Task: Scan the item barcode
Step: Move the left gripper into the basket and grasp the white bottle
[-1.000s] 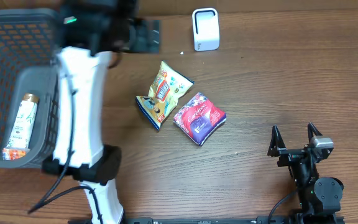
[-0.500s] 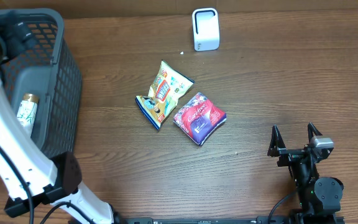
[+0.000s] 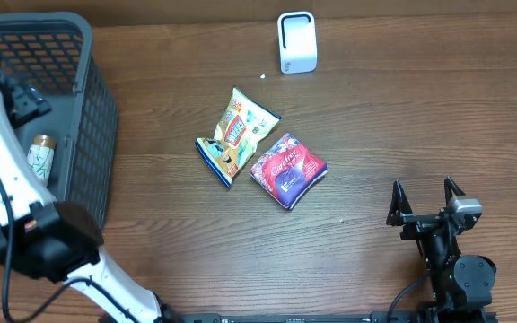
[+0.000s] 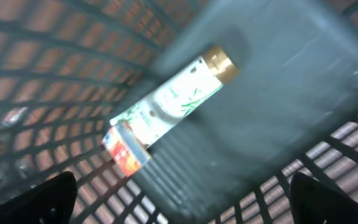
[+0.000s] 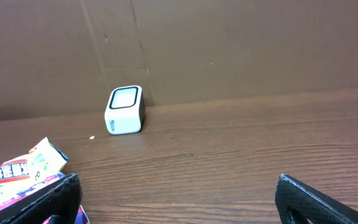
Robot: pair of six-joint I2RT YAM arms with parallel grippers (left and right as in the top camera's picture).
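yellow packet [image 3: 238, 135], red packet [image 3: 287, 169] — print unreadable — white-labelled bottle [image 4: 166, 109] in basket [image 3: 97, 117]

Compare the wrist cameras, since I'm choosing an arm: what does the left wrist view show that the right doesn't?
Left wrist only: a gold-capped bottle lying in the gray mesh basket. Right wrist only: the white scanner on the wooden table, and the corner of a snack packet. Shared: only an open, empty gripper each, left gripper and right gripper.
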